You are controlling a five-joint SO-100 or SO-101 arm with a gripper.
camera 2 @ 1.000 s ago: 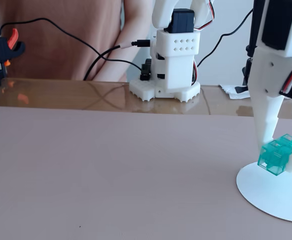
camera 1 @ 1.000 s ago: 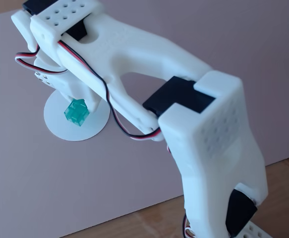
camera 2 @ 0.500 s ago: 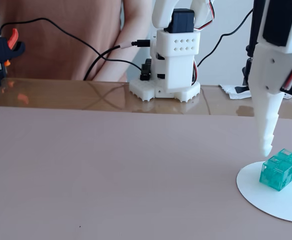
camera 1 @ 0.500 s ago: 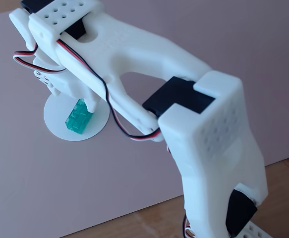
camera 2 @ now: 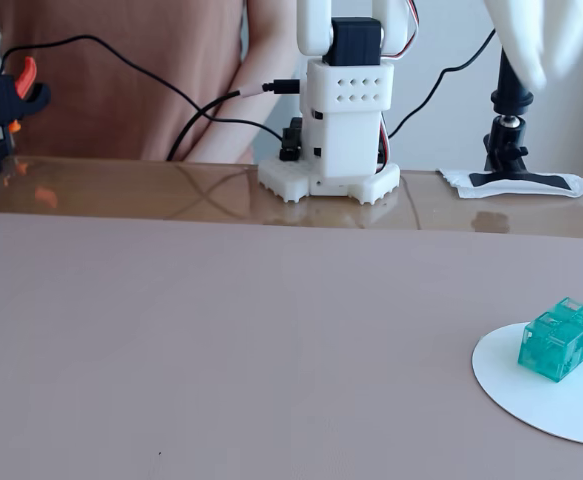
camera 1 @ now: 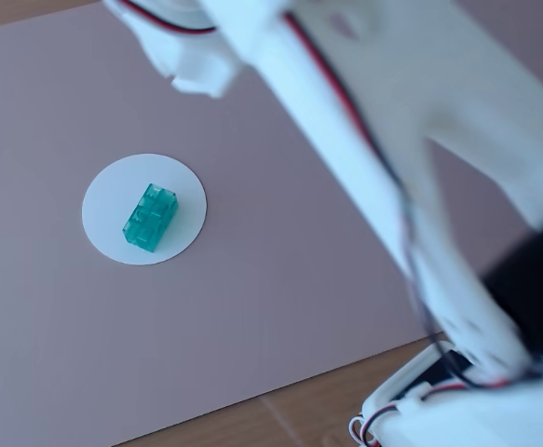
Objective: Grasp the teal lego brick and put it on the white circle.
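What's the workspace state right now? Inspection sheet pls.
Surface: pinkish mat, bare apart from the job's things.
Job's things: teal lego brick sits on white circle, free of the arm.
Clutter: nothing seen on the mat.
Gripper: gripper raised at top right of a fixed view, blurred; open or shut unclear.
Cables: black cables run to arm base.
Surroundings: person in brown top, orange-black clamp, camera stand.

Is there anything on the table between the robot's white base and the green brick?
No. In a fixed view, only bare pinkish surface lies between the base and the teal lego brick, which sits on the white circle.
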